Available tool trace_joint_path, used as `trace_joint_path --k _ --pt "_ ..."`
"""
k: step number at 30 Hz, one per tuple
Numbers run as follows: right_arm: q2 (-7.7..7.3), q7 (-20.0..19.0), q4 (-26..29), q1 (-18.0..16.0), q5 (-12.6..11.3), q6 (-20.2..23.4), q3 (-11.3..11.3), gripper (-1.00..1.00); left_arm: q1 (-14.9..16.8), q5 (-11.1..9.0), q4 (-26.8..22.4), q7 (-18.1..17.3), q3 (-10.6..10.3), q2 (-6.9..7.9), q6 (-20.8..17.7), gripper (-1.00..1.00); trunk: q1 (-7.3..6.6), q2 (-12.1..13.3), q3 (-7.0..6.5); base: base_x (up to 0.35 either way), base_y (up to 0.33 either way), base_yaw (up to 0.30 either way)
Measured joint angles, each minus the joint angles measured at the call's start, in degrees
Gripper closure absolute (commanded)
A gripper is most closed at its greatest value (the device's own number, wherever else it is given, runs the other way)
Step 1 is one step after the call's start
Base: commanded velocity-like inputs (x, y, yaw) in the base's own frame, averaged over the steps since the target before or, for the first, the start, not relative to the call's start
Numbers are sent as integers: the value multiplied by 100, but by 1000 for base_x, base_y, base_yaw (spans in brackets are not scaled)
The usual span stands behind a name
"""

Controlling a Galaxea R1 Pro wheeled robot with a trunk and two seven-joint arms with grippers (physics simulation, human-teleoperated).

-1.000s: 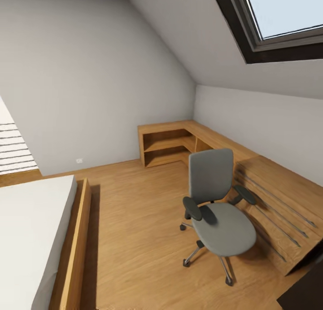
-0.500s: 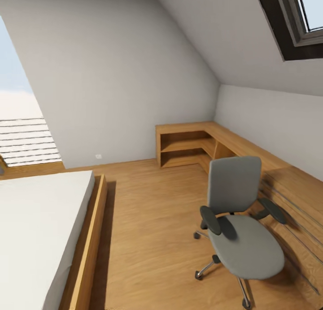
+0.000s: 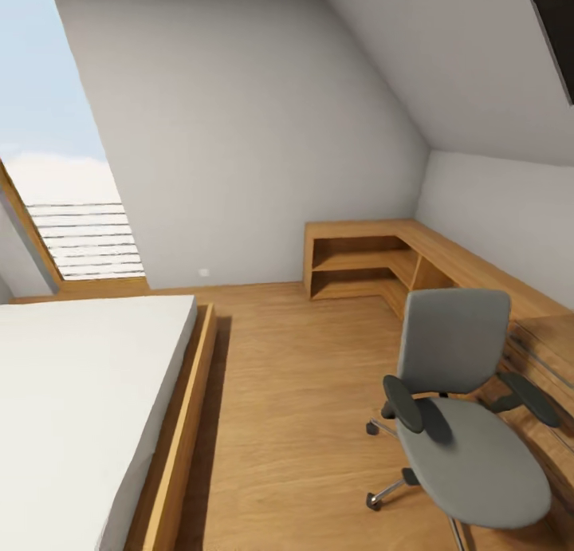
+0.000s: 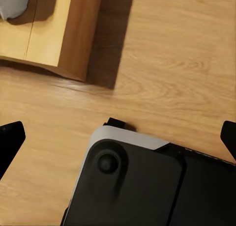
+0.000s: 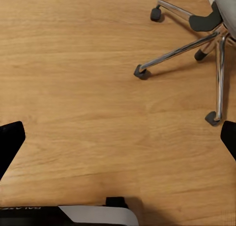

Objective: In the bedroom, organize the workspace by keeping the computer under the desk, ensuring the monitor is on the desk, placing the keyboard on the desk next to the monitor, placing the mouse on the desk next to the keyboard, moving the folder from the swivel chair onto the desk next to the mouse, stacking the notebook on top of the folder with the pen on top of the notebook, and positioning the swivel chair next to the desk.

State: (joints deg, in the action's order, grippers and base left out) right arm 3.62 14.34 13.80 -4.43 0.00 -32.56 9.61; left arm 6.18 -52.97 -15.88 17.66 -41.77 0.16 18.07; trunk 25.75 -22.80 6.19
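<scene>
The swivel chair (image 3: 466, 423), grey with black armrests, stands on the wood floor at the lower right of the head view, and its seat is bare. Its chrome legs and casters (image 5: 189, 46) lie beyond my right gripper (image 5: 118, 140), which hangs open over bare floor with only its two black fingertips (image 5: 10, 142) showing at the picture's edges. My left gripper (image 4: 118, 137) is open too, its fingertips (image 4: 11, 140) wide apart above the floor and my own black base (image 4: 142, 186).
A low bed with a white mattress (image 3: 72, 407) and wooden frame (image 3: 187, 423) fills the left; its frame corner (image 4: 73, 34) lies near my left gripper. A light wood corner shelf unit (image 3: 359, 260) runs along the right wall. A tall window (image 3: 64, 184) is at the left.
The camera has turned left: the whole picture shifted right, the skylight slid out at the top right and the tall window came in. The chair itself has not moved.
</scene>
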Motion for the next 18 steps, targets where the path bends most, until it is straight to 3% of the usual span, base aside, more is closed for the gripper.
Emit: trace_joint_path --k 10,18 --pt "-3 -2 -7 1 8 -125 5 -100 0 -2 1 3 33 4 5 -100 0 -1 -75 14 0 61" --pt "-15 -2 10 4 12 -160 5 -100 0 -8 1 -2 29 4 155 -100 -3 0 -98 235 0 3"
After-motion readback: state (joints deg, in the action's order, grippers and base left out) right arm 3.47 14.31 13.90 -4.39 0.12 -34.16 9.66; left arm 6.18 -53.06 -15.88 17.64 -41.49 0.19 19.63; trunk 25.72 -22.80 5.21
